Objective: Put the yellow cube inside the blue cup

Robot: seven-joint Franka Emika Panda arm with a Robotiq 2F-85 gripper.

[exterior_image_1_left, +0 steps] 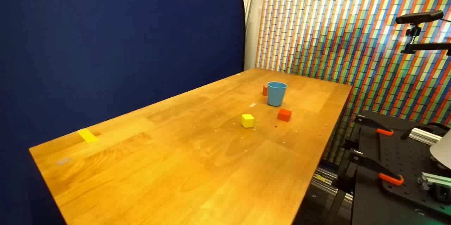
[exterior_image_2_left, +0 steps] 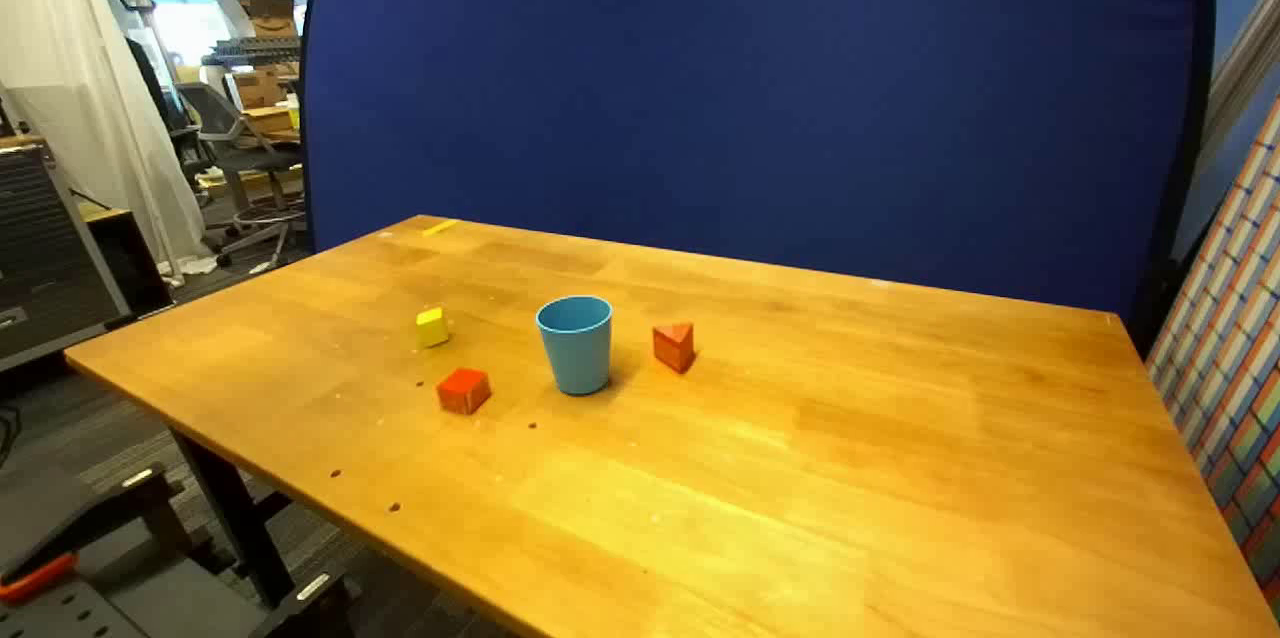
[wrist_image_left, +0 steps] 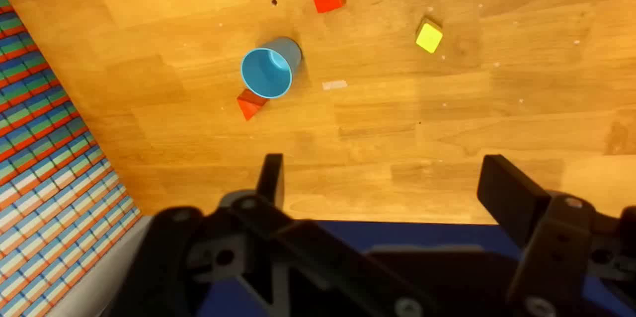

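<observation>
The yellow cube rests on the tabletop, between its two long edges and outside the blue cup. Closest of all in the wrist view is the pincer, its fingers spread far apart with bare tabletop showing between them; it holds nothing and, seen there, overlaps the long edge beside a blue backdrop. In an exterior view, a strip of yellow tape lies at the left edge, not far from the near left corner. Well beyond the tape comes the yellow cube, then a red cube, slightly deeper and closer to the right edge. Behind these, toward the far edge, the blue cup stands upright, mouth up, apart from both. Just past it, on the side of the left edge, sits a red-orange triangular block, with a gap between it and the cup. Farther off, the far edge stretches from the far left corner to the far right corner, and behind it rises a wall covered in many-coloured stripes.
</observation>
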